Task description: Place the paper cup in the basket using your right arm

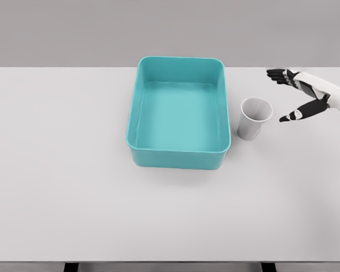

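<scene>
**Right hand open beside the paper cup, basket waiting to its left**

A pale grey worktop (73, 187) filled most of the head view, running from the far edge near the top of the picture down to the near edge at the bottom. On it, a little right of the middle, sat a teal rectangular basket (137, 107) with rounded corners and upright walls, its long sides running away from the camera. Nothing lay inside it; only its smooth floor showed.

The right hand (301, 95) reached in from the right edge of the picture, at about the height of the basket's far half. It was white on the back with black fingers (279, 75), and those fingers were spread wide: the upper group pointed left toward the basket, while the thumb angled down and left, its tip close to the cup but apart from it. The hand held nothing.

The white paper cup (253, 120) stood upright on the worktop, mouth up, just beside the basket's right wall and near its middle, with a narrow gap between the two. It lay between the basket and the open hand, outside the basket.
</scene>
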